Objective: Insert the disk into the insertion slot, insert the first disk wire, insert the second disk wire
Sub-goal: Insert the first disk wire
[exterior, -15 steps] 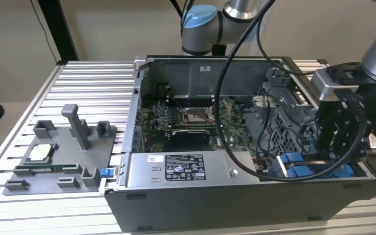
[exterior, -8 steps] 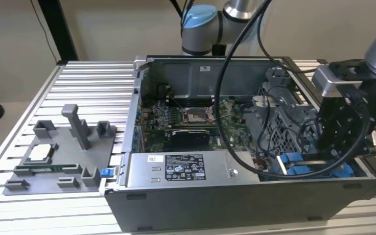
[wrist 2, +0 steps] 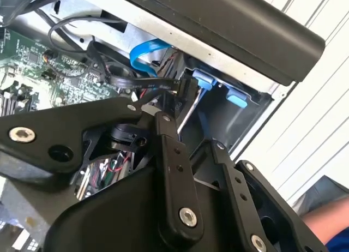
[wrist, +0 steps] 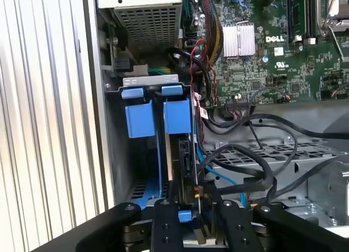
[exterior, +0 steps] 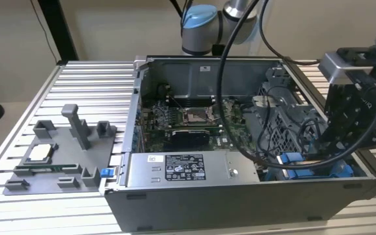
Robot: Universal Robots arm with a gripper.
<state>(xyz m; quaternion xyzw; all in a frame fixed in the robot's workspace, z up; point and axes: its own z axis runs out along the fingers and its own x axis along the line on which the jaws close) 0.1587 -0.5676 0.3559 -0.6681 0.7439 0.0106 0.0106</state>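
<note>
Hovering low over the open computer case (exterior: 240, 205), on the exterior view's right at its near corner, the hand (wrist: 197, 211) is sitting just above the insertion slot (wrist: 148, 81). It is open and not clamping anything. Right beneath it the disk (wrist: 184, 159) is standing edge-on inside the slot, its blue carrier tab (wrist: 177, 117) lying beside a second blue tab (wrist: 139, 118) over what is looking like an empty bay. A blue wire (wrist: 221, 173) and several black wires (wrist: 262, 173) are looping just beside the disk, towards the motherboard (wrist: 262, 61). I am judging the disk to be stiff, dense and shock-sensitive, best taken by the carrier's plastic edges. The wires are looking limp and springy, so the rigid plug is the place to take hold. The disk's label is facing away, and how deeply it is seated is staying unclear.
</note>
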